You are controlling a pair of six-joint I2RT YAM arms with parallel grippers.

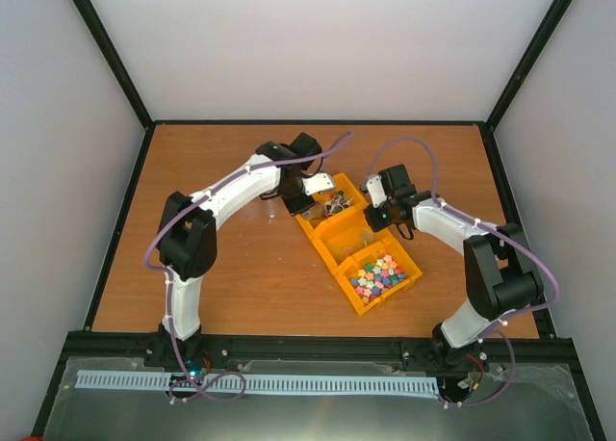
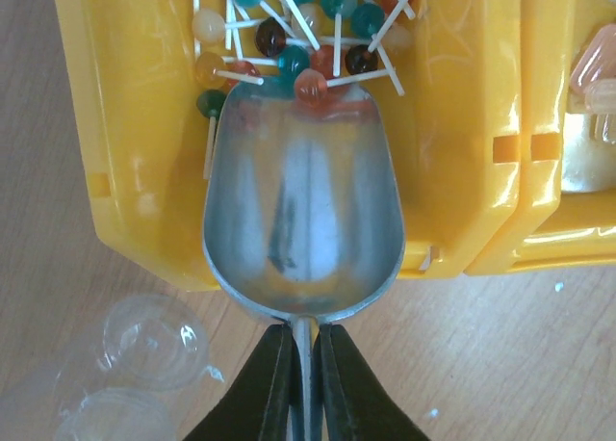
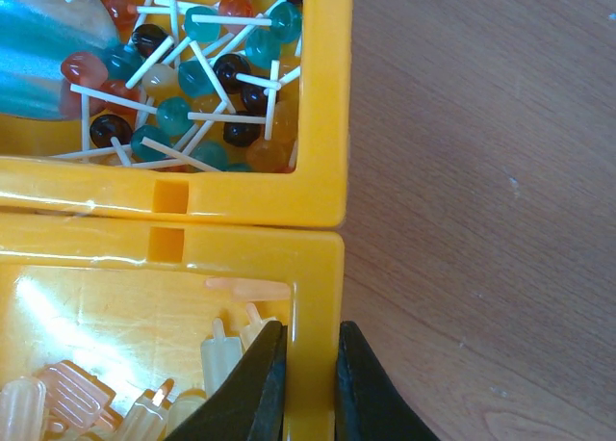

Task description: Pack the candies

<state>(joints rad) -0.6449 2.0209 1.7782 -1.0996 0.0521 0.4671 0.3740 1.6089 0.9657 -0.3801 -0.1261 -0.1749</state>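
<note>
Wooden table point(image 1: 241, 268) (three yellow bins point(image 1: 348, 289)): candies point(image 1: 377, 275) lie lower right of both grippers. The left gripper point(image 2: 305, 340) clamps the scoop point(image 2: 303, 210), and the right gripper point(image 3: 310, 340) pinches the middle bin point(image 3: 318, 268).

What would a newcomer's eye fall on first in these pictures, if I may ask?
Three yellow bins in a diagonal row on the wooden table draw the eye, above all the pastel candies heaped in the nearest one. Next, the left gripper is shut on a metal scoop with its tip among the lollipops in the farthest bin, while the right gripper pinches the middle bin's wall.
</note>
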